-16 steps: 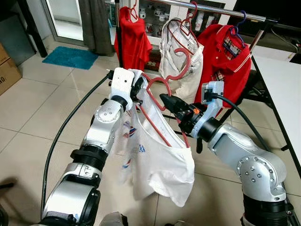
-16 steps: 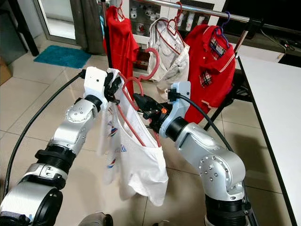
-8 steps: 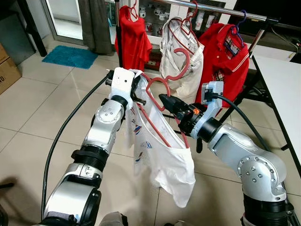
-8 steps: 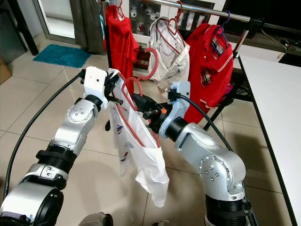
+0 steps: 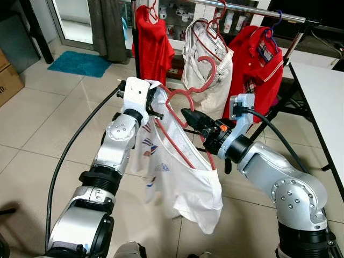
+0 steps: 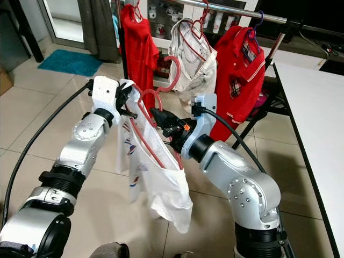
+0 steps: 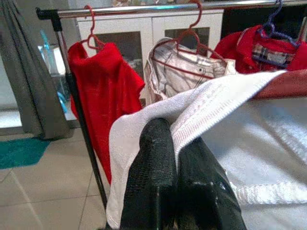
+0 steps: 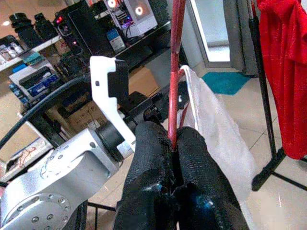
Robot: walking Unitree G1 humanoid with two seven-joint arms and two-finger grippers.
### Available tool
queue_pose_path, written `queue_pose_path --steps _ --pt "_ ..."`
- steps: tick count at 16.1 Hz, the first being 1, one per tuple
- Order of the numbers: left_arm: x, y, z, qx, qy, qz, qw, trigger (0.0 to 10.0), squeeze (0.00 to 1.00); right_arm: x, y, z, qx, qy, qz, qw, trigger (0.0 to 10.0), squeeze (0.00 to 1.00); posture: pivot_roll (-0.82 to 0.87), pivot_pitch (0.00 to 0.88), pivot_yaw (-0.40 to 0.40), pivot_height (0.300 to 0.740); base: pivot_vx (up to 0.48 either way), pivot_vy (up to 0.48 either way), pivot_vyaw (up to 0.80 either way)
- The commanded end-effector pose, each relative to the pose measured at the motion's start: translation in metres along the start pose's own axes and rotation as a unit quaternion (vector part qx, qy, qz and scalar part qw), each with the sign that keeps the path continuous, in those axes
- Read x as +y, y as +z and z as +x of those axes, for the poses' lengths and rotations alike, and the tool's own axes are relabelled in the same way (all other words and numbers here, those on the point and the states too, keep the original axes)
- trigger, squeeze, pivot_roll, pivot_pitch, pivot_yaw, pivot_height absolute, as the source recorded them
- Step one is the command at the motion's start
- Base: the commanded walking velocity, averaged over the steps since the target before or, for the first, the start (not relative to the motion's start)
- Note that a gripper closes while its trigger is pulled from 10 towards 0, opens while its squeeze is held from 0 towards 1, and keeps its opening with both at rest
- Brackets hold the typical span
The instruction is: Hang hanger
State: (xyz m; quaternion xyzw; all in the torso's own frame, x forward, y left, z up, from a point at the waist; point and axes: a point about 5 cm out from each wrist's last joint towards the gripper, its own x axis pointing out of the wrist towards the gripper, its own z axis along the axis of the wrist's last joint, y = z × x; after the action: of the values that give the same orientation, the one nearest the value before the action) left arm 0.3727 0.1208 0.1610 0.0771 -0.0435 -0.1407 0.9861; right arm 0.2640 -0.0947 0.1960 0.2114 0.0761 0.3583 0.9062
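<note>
A red hanger (image 5: 185, 97) carries a white printed garment (image 5: 185, 177) that hangs in front of me above the tiled floor. My right gripper (image 5: 188, 114) is shut on the hanger's neck just below its hook, and the right wrist view shows the red wire (image 8: 175, 72) pinched between the fingers. My left gripper (image 5: 156, 107) is shut on the garment's white hem (image 7: 211, 98) at the hanger's left shoulder. The clothes rail (image 5: 258, 9) runs across the back, behind and above the hanger's hook.
The rail holds a red shirt (image 5: 153, 43), a white garment on a red hanger (image 5: 207, 59) and a red polo (image 5: 258, 64). A white table (image 5: 322, 102) stands at the right. At the far left lie a teal mat (image 5: 80, 64) and a cardboard box (image 5: 8, 75).
The hanging white garment has swung and spread again below the hanger. My left gripper has shifted slightly to the left with the hem. The right gripper has barely moved.
</note>
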Motion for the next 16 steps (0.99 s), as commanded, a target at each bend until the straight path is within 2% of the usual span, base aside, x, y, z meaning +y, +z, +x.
queue_pose_path --steps 1,6,8,9,10,14,16 --pt "0.004 -0.002 0.0 0.006 0.011 -0.002 1.0 0.0 0.0 0.006 0.005 -0.004 -0.01 0.016 -0.007 1.0 10.0 0.0 0.0 0.067 -0.051 0.74 0.0 0.0 0.0" --pt "0.008 -0.003 0.0 0.011 0.02 -0.003 1.0 0.0 0.0 0.004 0.002 -0.006 0.002 0.01 -0.011 1.0 10.0 0.0 0.0 0.064 -0.051 0.74 0.0 0.0 0.0" --pt "0.008 -0.003 0.0 0.013 0.02 -0.003 1.0 0.0 0.0 -0.003 -0.006 -0.007 0.033 -0.021 -0.017 0.999 10.0 0.0 0.0 0.064 -0.051 0.74 0.0 0.0 0.0" --pt "0.007 -0.004 0.0 0.017 0.019 -0.007 1.0 0.0 0.0 -0.014 -0.013 -0.008 0.059 -0.069 -0.013 0.996 10.0 0.0 -0.01 0.062 -0.053 0.74 0.0 0.0 0.0" --pt "0.007 -0.007 0.0 0.027 0.023 -0.01 0.999 0.0 0.0 -0.029 -0.026 -0.013 0.107 -0.125 -0.037 0.986 10.0 0.0 -0.01 0.061 -0.053 0.74 0.0 0.0 0.0" --pt "0.008 -0.018 -0.002 0.064 0.021 -0.001 0.998 0.0 0.0 -0.027 -0.033 -0.019 0.139 -0.122 -0.044 0.982 10.0 0.0 -0.01 0.059 -0.053 0.74 0.0 0.0 0.0" --pt "0.005 -0.023 -0.003 0.076 0.007 0.0 0.997 0.0 0.0 -0.026 -0.029 -0.02 0.122 -0.123 -0.041 0.984 10.0 0.0 -0.01 0.057 -0.052 0.74 0.0 0.0 0.0"
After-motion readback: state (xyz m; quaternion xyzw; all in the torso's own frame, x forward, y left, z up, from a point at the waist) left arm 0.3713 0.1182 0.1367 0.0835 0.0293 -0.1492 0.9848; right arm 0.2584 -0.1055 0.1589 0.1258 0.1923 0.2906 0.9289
